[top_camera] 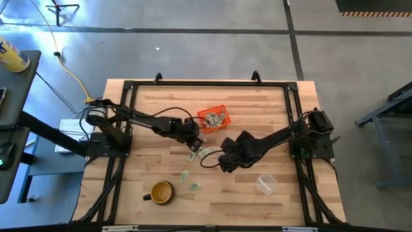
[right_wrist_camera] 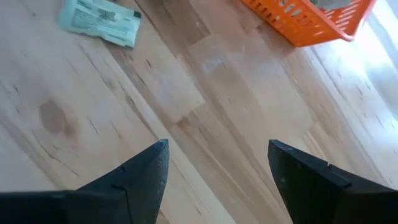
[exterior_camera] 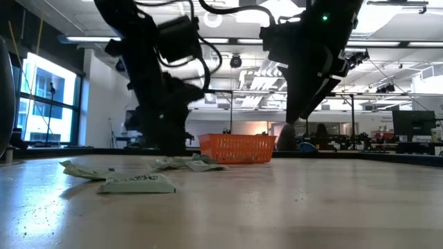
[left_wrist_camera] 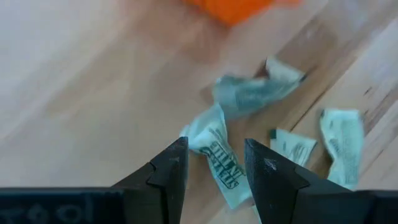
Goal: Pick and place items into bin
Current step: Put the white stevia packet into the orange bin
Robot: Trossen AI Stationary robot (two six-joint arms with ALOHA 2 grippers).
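Several crumpled green-and-white scraps lie flat on the wood: two (top_camera: 192, 156) (top_camera: 205, 152) near the table's middle and two (top_camera: 185, 174) (top_camera: 195, 187) nearer the near edge. The orange bin (top_camera: 214, 118) stands beyond them with scraps inside. My left gripper (top_camera: 195, 143) is open just near of the bin; in its wrist view it (left_wrist_camera: 214, 146) hovers over a scrap (left_wrist_camera: 217, 155), one finger on either side, apart from it. My right gripper (top_camera: 223, 162) is open to the right of the scraps; in its wrist view it (right_wrist_camera: 217, 149) is over bare wood, with one scrap (right_wrist_camera: 99, 22) and the bin (right_wrist_camera: 311, 18) ahead.
A yellow-brown mug (top_camera: 161, 192) stands near the table's near edge, left of centre. A clear plastic cup (top_camera: 266, 183) lies to the near right. A black frame (top_camera: 193, 84) runs round the tabletop. In the low view the bin (exterior_camera: 237, 147) stands behind scraps (exterior_camera: 138, 183).
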